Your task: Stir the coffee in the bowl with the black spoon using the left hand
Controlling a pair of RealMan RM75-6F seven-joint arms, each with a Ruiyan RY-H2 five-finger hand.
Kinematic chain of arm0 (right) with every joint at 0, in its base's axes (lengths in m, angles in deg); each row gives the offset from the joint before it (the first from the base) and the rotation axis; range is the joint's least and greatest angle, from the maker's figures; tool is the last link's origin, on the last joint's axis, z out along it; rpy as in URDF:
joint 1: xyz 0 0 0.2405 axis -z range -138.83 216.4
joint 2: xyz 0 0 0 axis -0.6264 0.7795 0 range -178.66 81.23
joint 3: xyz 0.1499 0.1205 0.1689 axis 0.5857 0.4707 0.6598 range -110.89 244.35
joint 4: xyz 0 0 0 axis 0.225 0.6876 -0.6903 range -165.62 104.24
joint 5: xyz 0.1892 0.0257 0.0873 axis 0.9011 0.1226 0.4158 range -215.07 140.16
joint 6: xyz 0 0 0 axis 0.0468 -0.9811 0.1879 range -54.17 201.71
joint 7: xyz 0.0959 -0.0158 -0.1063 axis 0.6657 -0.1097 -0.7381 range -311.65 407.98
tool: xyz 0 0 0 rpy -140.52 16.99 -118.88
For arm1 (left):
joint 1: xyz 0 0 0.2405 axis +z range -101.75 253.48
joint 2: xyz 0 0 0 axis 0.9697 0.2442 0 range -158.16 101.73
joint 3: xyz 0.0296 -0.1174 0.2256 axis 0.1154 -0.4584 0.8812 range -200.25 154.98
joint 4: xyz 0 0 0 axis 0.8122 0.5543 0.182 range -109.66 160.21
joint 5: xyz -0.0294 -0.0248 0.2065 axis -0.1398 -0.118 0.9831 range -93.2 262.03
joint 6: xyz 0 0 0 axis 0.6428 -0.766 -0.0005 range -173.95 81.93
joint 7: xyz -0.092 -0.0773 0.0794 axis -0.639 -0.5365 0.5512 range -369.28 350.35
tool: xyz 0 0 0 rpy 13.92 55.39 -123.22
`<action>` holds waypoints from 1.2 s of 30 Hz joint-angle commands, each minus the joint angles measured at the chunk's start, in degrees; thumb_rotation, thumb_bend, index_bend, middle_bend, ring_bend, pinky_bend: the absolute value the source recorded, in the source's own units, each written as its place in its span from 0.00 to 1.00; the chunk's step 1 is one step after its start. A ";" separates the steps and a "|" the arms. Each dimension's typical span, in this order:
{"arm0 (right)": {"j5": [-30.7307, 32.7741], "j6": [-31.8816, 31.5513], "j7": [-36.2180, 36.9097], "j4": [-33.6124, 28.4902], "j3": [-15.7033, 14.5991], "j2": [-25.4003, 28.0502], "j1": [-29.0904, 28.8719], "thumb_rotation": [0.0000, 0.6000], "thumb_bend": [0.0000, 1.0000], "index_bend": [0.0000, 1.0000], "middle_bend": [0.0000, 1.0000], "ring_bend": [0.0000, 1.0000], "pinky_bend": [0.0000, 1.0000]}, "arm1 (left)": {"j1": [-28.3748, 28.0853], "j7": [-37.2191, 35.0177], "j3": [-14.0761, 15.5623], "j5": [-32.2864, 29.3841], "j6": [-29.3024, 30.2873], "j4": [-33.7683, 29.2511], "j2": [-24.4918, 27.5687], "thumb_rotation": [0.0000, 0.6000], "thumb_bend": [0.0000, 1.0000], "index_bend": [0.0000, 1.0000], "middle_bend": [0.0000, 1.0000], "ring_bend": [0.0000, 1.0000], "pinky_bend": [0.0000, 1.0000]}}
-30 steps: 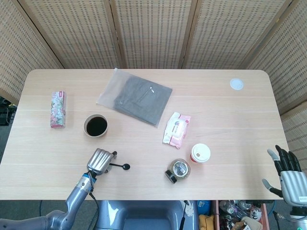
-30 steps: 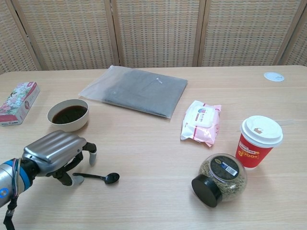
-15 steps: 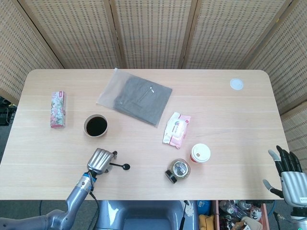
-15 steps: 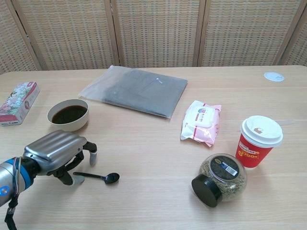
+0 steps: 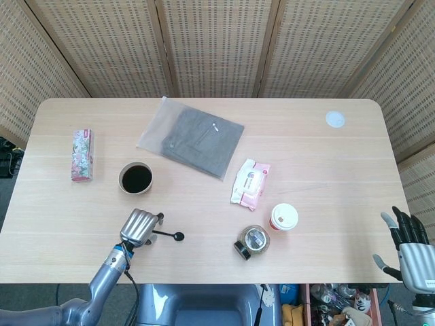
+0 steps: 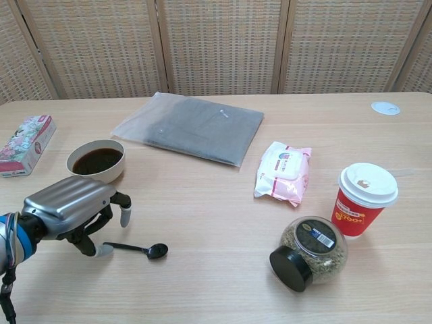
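Looks like a lab/demo setup: plain wood table w/ woven screen panels behind, assorted props, storage clutter under table edge.

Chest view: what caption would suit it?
Left hand poised over the black spoon lying on the table, coffee bowl just behind.

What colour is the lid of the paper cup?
White; the lid of the red paper cup shows best in the chest view.
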 commanded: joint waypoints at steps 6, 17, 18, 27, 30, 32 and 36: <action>0.11 0.06 0.13 0.20 0.04 -0.09 0.09 1.00 0.36 0.07 0.07 0.00 0.01 | -0.70 1.66 0.03 -1.08 -0.13 -1.76 1.04 1.00 0.29 0.52 0.86 0.77 0.71; 0.15 0.16 0.16 0.24 0.01 -0.06 0.20 1.00 0.36 0.08 0.08 0.00 0.01 | -1.37 3.40 0.43 -3.62 -1.10 -2.22 1.66 1.00 0.41 0.52 0.86 0.77 0.71; 0.16 0.20 0.13 0.18 0.00 -0.04 0.20 1.00 0.36 0.08 0.08 0.00 0.01 | -1.43 3.50 0.47 -3.73 -1.04 -2.27 1.70 1.00 0.41 0.52 0.86 0.77 0.71; 0.22 0.22 0.06 0.03 0.00 0.09 0.32 1.00 0.36 0.08 0.09 0.00 0.01 | -1.92 3.57 1.09 -4.80 -1.64 -1.49 1.29 1.00 0.41 0.52 0.86 0.77 0.71; 0.24 0.22 0.05 0.01 0.00 0.13 0.35 1.00 0.36 0.08 0.09 0.00 0.01 | -2.02 3.39 1.30 -5.03 -1.83 -0.76 0.79 1.00 0.41 0.53 0.86 0.77 0.71; 0.27 0.25 0.06 -0.02 0.00 0.18 0.37 1.00 0.36 0.08 0.09 0.00 0.01 | -2.09 3.22 1.38 -5.19 -1.96 -0.36 0.51 1.00 0.41 0.52 0.86 0.77 0.71; 0.26 0.30 0.00 -0.11 -0.01 0.26 0.38 1.00 0.36 0.08 0.09 0.00 0.01 | -2.20 2.70 1.34 -5.18 -1.76 0.24 0.07 1.00 0.41 0.53 0.86 0.77 0.71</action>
